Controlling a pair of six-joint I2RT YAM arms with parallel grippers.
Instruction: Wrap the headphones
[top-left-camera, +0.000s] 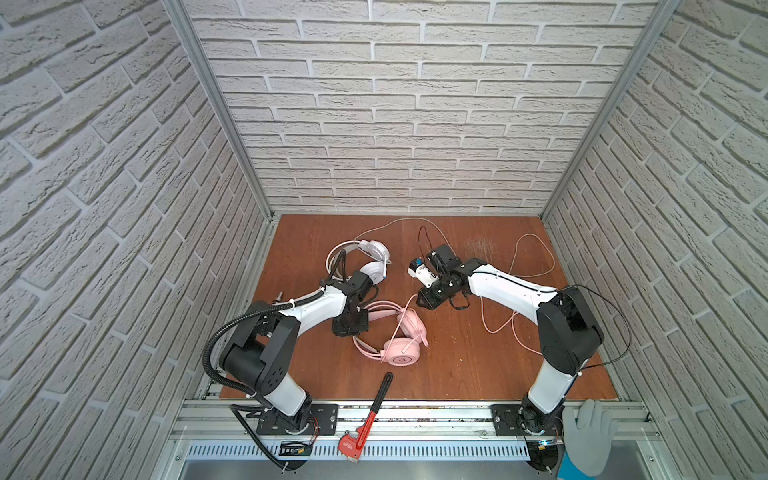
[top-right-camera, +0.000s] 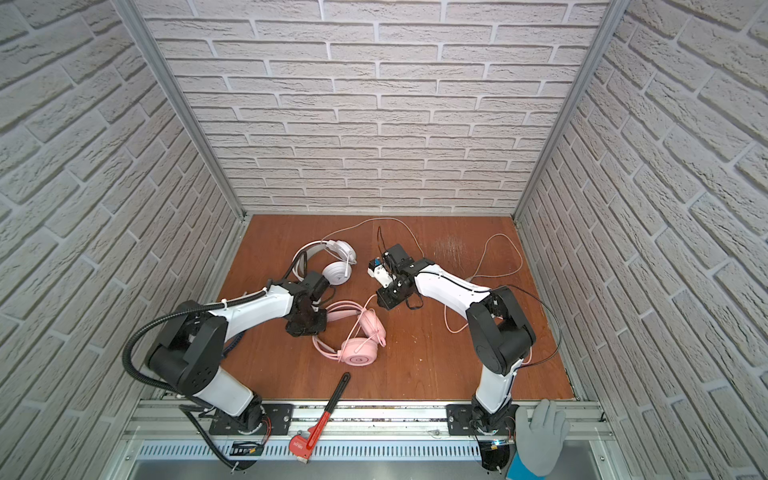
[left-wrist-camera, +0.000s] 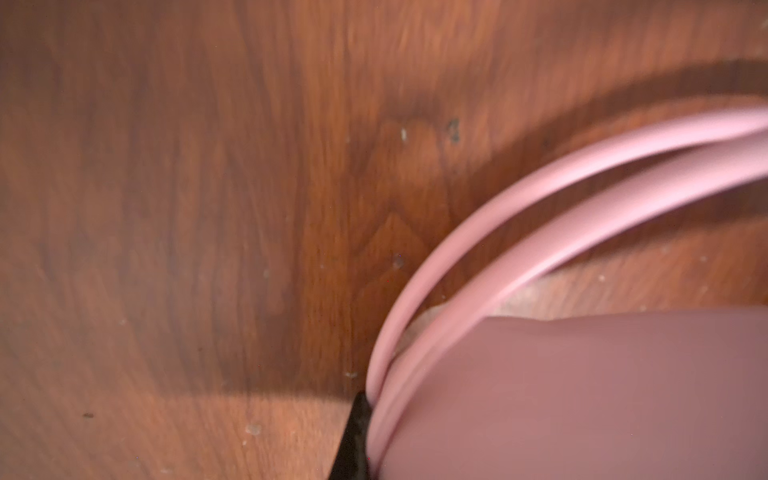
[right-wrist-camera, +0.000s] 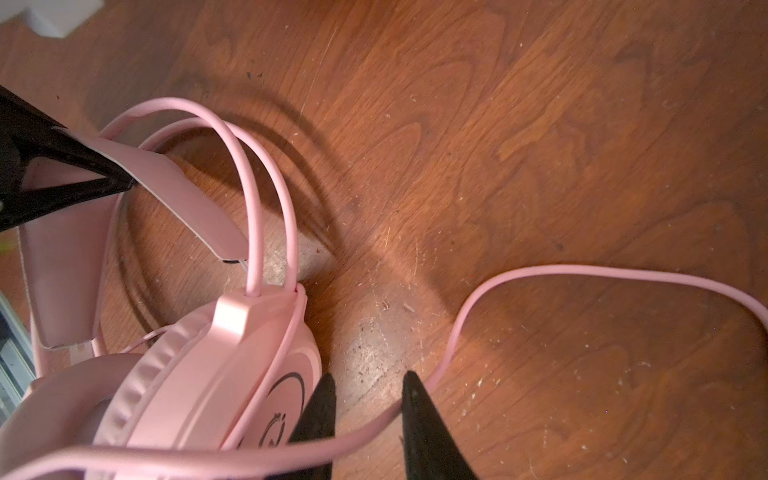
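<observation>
A: How do the 2 arms stand?

B: The left arm reaches in low from 7 o'clock. The left gripper (top-left-camera: 351, 323) is bent down and clamped together on the padded headband of the pink headset (top-left-camera: 401, 353). The right arm stretches in from 5 o'clock. The right gripper (right-wrist-camera: 369, 376) points down with its jaws apart, and the pink cable (right-wrist-camera: 582, 270) crosses the gap between them. Whether it touches them cannot be told.

A: And where are the 2 headsets?

B: The pink headset lies near the middle of the table (top-left-camera: 457, 374), with its cable looping out toward 3 o'clock. The white headset (top-left-camera: 376, 253) lies apart at 11 o'clock of it, and its pale cable (top-left-camera: 390, 224) arcs toward 12 o'clock. A wrench (top-left-camera: 376, 409) lies at 6 o'clock, its head past the table's front edge.
</observation>
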